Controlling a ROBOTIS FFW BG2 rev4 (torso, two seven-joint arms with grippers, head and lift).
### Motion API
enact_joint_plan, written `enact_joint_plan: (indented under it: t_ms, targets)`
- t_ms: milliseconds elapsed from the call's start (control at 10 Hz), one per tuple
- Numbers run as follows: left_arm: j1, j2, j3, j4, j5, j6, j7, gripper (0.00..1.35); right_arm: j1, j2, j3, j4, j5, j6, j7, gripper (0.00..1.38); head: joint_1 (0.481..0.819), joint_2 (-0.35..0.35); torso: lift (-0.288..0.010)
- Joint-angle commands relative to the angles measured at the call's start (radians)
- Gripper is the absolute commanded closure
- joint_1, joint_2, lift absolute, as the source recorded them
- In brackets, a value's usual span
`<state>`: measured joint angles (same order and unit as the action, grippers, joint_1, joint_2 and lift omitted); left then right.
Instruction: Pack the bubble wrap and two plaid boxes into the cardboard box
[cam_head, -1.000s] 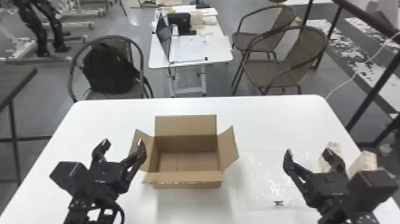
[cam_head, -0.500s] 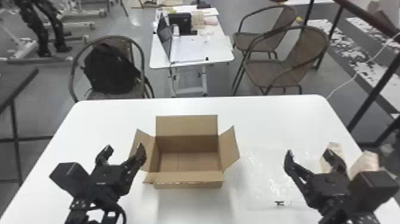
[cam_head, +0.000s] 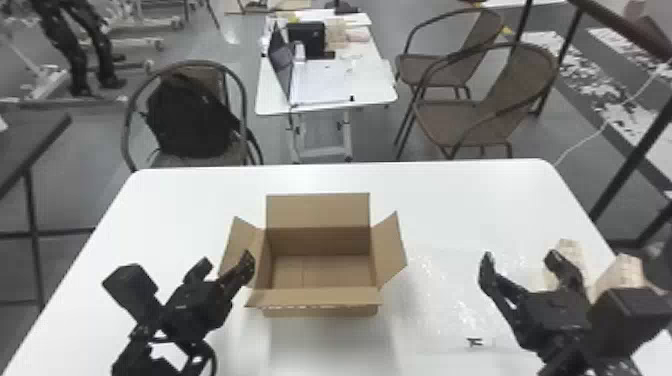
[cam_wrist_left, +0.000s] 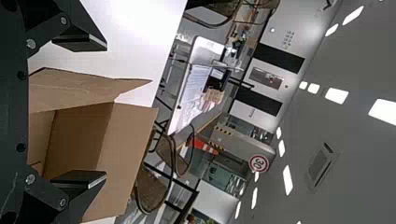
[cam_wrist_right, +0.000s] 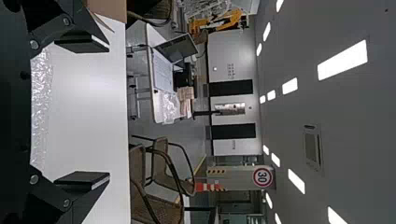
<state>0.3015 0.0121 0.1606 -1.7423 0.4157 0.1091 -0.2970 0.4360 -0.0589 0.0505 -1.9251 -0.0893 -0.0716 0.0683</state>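
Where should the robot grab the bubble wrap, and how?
The bubble wrap lies thin and flat on the table, so pinching up a fold from above looks best, perhaps with the right gripper at the edge nearest the cardboard box.

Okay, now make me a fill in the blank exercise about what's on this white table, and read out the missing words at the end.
The flaps of the cardboard box are not closed but ____.
Looking inside that box, you find it is not full but ____.
The bubble wrap lies on the table, to the robot's ____ of the cardboard box.
The number of plaid boxes near the right gripper is ____.

Missing words: open; empty; right; two
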Motion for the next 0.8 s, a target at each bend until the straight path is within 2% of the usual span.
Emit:
enact_joint_plan:
  t_ms: [0, 500, 600, 700]
  targets:
    - [-0.021, 0.0, 0.025, 0.024, -0.023, 0.021, -0.014, 0.31, -0.005, -0.002, 0.0, 0.005, -0.001, -0.004, 0.007, 0.31, 0.695, 0.071, -0.04]
    - [-0.062, 0.002, 0.053, 0.04, -0.04, 0.13, -0.064, 0.31, -0.011, -0.006, 0.0, 0.014, -0.01, -0.004, 0.016, 0.31, 0.695, 0.085, -0.04]
    - [-0.067, 0.002, 0.053, 0.04, -0.038, 0.136, -0.068, 0.4, -0.013, -0.006, 0.0, 0.014, -0.01, -0.004, 0.018, 0.31, 0.695, 0.084, -0.04]
    - [-0.07, 0.002, 0.054, 0.04, -0.037, 0.144, -0.073, 0.73, -0.014, -0.007, 0.0, 0.015, -0.013, -0.004, 0.019, 0.31, 0.695, 0.081, -0.04]
